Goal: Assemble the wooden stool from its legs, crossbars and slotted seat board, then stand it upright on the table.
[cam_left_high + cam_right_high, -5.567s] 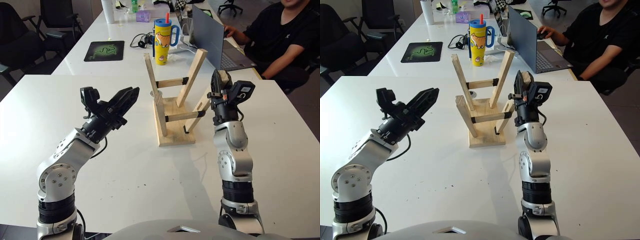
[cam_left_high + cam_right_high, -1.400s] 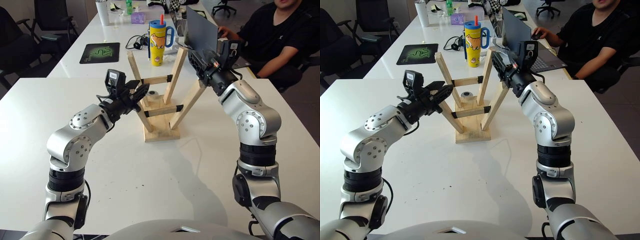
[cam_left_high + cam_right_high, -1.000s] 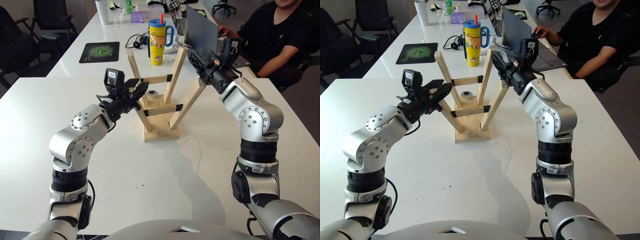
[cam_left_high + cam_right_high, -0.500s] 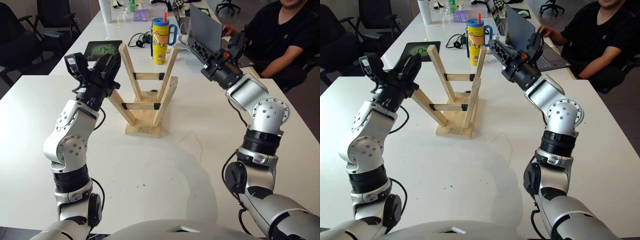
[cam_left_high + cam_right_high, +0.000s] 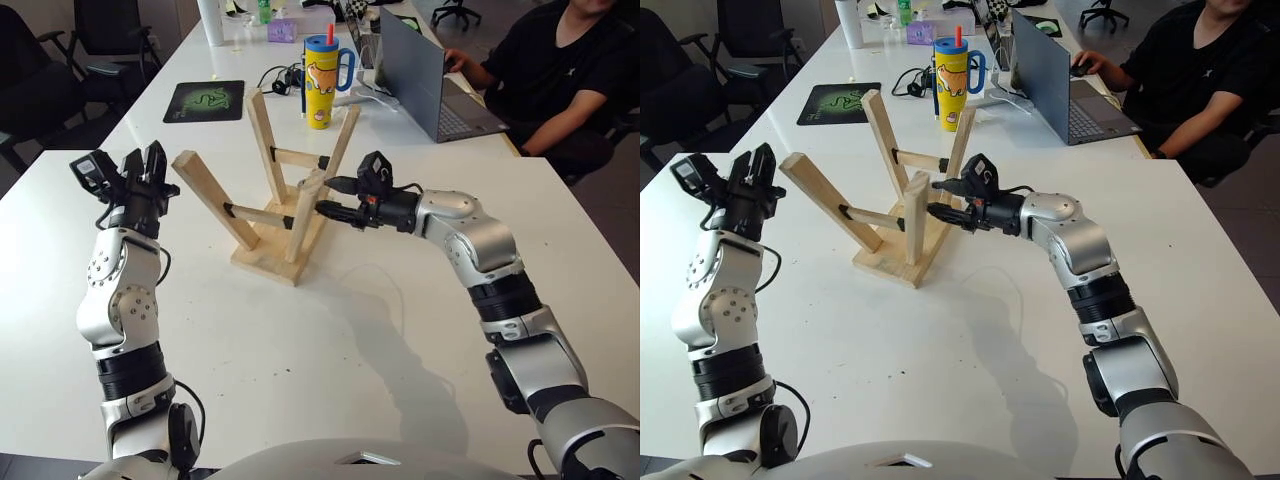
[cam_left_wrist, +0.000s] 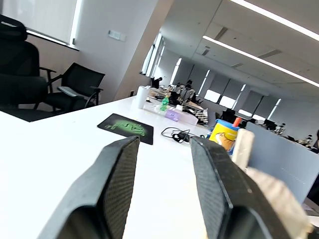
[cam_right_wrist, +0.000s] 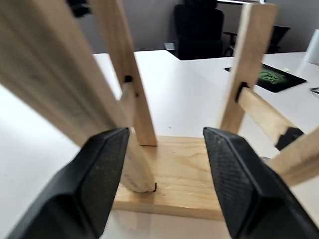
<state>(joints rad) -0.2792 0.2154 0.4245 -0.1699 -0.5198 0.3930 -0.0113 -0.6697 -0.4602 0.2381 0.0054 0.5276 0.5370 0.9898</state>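
Stool timbers rose just ahead of the right gripper, whose fingers were spread wide and clasped nothing. The left gripper, also apart and empty, was raised beside the leftmost leg. Upside down and tilted, the stool rested its seat board on the table.

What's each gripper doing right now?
Left gripper: open, holding nothing.
Right gripper: open, holding nothing, pointed at the stool.

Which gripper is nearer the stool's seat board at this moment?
Right. The right gripper is open among the upturned legs, well above the seat board. The left gripper is out beside the tip of the slanting leg, well clear of the board.
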